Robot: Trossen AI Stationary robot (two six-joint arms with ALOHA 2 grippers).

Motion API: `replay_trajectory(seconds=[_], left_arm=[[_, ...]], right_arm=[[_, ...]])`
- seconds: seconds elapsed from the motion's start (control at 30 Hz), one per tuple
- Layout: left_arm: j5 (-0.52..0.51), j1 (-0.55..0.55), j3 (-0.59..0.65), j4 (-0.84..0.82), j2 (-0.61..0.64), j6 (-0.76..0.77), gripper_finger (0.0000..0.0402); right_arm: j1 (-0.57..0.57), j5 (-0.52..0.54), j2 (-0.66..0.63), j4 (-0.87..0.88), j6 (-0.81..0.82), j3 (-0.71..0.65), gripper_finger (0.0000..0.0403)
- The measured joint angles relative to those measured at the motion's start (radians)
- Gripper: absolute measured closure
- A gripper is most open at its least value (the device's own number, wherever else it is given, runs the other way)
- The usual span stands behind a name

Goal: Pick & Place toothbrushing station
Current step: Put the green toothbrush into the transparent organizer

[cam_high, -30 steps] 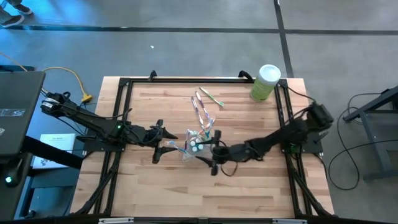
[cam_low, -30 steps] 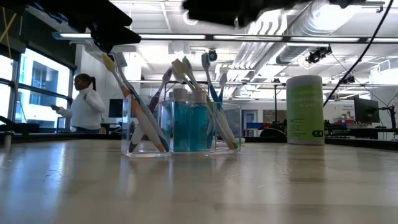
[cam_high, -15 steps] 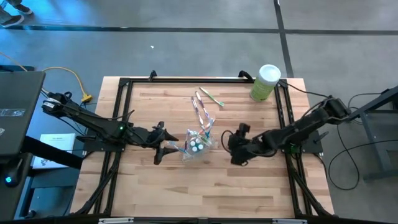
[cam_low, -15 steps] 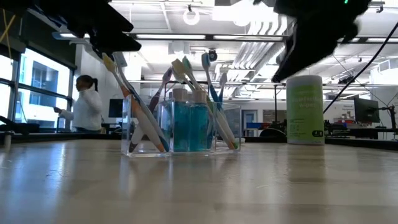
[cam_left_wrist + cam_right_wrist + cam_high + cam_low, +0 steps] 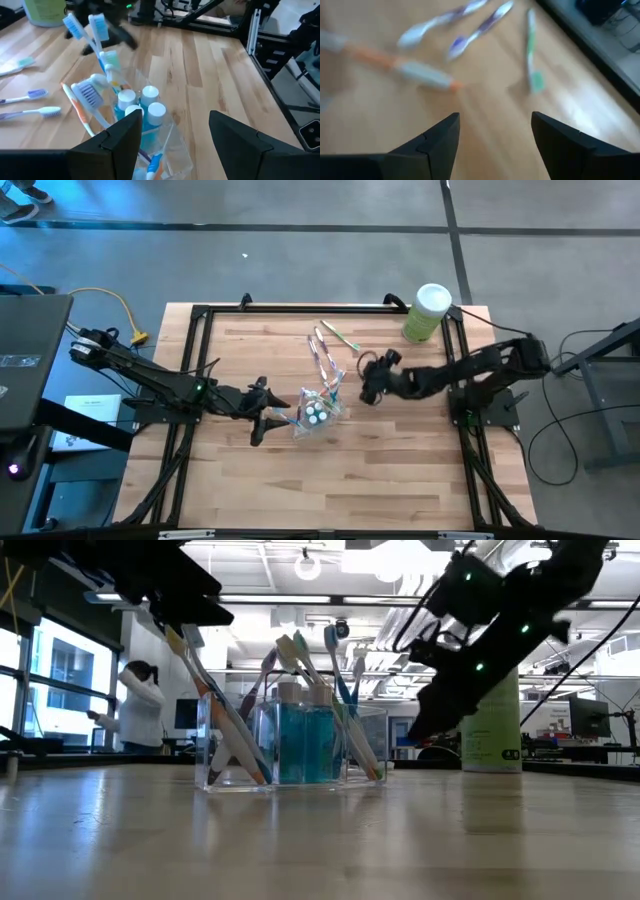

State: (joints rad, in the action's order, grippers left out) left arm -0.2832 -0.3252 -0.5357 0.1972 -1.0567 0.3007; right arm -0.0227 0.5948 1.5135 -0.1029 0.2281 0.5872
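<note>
— What's the left arm doing at the table's centre-left?
— Its left gripper (image 5: 268, 420) sits just beside the clear plastic cup (image 5: 316, 417), fingers spread, nothing between them. From the wrist camera the cup (image 5: 150, 135) lies straight ahead of the open jaws, so I judge it is lined up to steady or take the cup.

— And what's in the cup?
— Several toothbrushes (image 5: 215, 705) standing heads up, leaning outward, plus small bottles of teal liquid with white caps (image 5: 150, 102) upright between them. It stands mid-table on the wooden table (image 5: 400, 480).

— Anything left outside?
— Yes: loose toothbrushes (image 5: 328, 352) lie flat on the boards beyond the cup, toward the far edge; one is green (image 5: 532, 52).

— The right arm?
— Its right gripper (image 5: 372, 383) hangs right of the cup, near those loose brushes, fingers apart and empty, aimed at them in its wrist view. Likely the next pick.

— The green canister (image 5: 428, 312)?
— Far right corner, well apart, not involved.
</note>
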Motion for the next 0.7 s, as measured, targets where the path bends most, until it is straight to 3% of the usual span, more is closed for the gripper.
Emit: replay_trajectory(seconds=[0.13, 0.27, 0.37, 0.7], left_arm=[[0.000, -0.006, 0.000, 0.047, 0.004, -0.015, 0.0175], [0.000, -0.014, 0.000, 0.080, 0.006, -0.016, 0.0175], [0.001, -0.014, 0.000, 0.090, 0.006, -0.015, 0.0175], [0.007, -0.014, 0.000, 0.098, 0.006, -0.016, 0.0175]], right_arm=[[-0.129, -0.092, 0.000, -0.254, -0.067, -0.082, 0.0165], [-0.237, -0.237, 0.000, -0.396, -0.071, -0.116, 0.0165], [-0.286, -0.309, 0.000, -0.413, -0.070, -0.118, 0.0165], [-0.354, -0.338, 0.014, -0.430, -0.068, -0.118, 0.0165]])
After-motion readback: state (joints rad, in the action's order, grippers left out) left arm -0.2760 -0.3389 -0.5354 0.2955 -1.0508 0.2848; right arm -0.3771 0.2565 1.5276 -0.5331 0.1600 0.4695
